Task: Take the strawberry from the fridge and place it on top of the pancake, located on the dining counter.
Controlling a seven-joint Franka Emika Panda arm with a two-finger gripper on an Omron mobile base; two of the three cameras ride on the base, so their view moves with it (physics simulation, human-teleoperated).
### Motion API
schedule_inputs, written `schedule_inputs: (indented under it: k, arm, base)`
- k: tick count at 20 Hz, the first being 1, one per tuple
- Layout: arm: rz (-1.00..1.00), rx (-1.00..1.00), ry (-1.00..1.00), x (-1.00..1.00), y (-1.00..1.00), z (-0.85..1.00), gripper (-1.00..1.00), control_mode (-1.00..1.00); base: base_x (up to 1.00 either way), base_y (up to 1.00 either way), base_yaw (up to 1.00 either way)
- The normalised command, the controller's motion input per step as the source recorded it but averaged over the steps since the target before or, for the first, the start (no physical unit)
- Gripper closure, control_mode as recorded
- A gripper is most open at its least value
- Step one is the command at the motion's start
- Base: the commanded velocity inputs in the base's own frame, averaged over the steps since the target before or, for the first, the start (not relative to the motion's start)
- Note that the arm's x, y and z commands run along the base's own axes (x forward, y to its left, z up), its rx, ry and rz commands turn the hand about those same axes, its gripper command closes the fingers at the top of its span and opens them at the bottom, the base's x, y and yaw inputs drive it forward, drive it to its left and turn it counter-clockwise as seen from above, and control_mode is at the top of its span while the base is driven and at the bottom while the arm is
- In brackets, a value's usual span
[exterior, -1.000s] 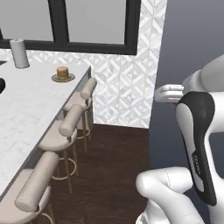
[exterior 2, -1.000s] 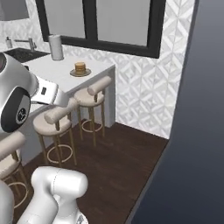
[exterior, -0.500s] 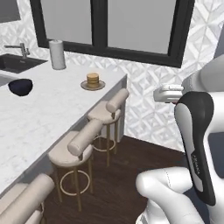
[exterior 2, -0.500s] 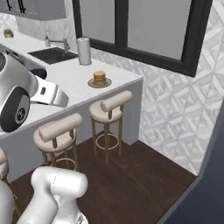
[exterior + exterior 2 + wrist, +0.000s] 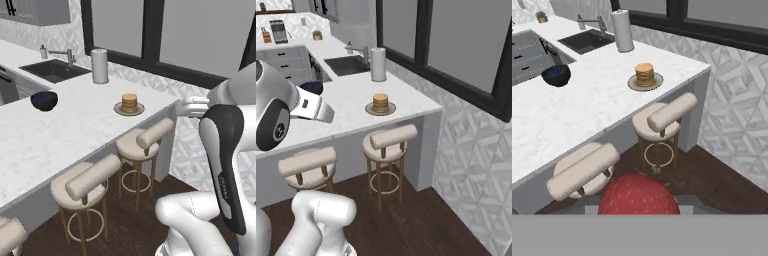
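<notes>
The claw grips the strawberry (image 5: pixel 639 194), judged light, soft and bruisable; the pancake (image 5: pixel 644 74) waits near the counter's (image 5: pixel 572 110) corner.

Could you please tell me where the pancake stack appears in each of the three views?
Left base view: the pancake stack sits at centre, slightly above the middle, near the counter's far corner.
Right base view: the stack is just left of centre, above a stool.
Hand view: it lies in the upper middle.
Shared landmark: the paper towel roll stands behind it.
</notes>
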Motion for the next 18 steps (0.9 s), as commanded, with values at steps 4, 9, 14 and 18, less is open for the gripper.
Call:
schedule_inputs:
  k: [4,9,14,18]
  arm:
    - [0.0,0.0,0.0,0.0,0.0,0.0,1.0,1.0]
    - [0.0,0.0,0.0,0.0,0.0,0.0,1.0,1.0]
    - [0.0,0.0,0.0,0.0,0.0,0.0,1.0,1.0]
    - [0.0,0.0,0.0,0.0,0.0,0.0,1.0,1.0]
  base:
    - [0.91,-0.66,0.5]
    - [0.85,-0.63,0.49]
    - [0.34,-0.18,0.25]
    - [0.51,-0.12,0.08]
